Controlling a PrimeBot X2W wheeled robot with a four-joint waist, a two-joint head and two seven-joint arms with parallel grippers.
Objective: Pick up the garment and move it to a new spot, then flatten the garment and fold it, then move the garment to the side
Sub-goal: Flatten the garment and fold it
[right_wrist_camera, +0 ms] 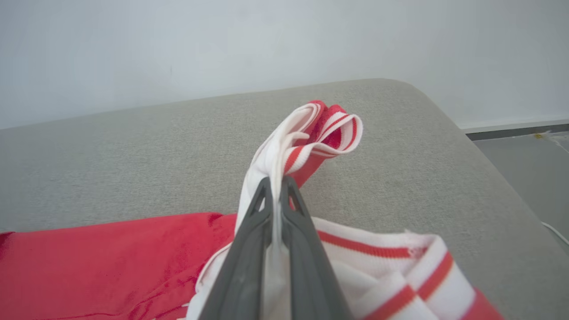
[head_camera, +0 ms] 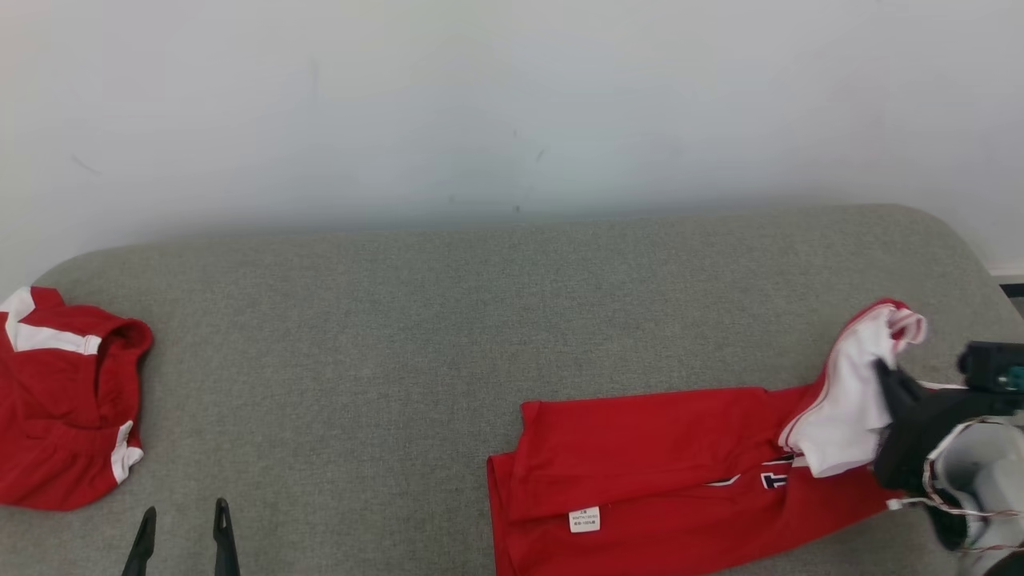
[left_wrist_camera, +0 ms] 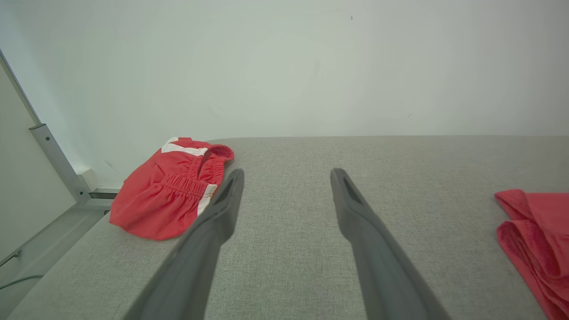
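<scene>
A red garment (head_camera: 640, 472) with white striped trim lies on the grey couch seat (head_camera: 400, 336) at the right, a small white label showing near its front. My right gripper (head_camera: 884, 376) is shut on its white sleeve (right_wrist_camera: 284, 151), which is lifted off the seat and bunched above the fingertips (right_wrist_camera: 266, 186) in the right wrist view. My left gripper (head_camera: 182, 516) stands open at the lower left, over bare cushion. In the left wrist view its fingers (left_wrist_camera: 231, 186) are spread wide with nothing between them, and the red garment's edge (left_wrist_camera: 533, 231) shows at the far right.
A second red piece with white panels and an elastic waist (head_camera: 64, 400) lies crumpled at the seat's far left edge (left_wrist_camera: 173, 195). A pale wall (head_camera: 512, 104) rises right behind the seat. The seat's right end rounds off to the floor (right_wrist_camera: 524, 151).
</scene>
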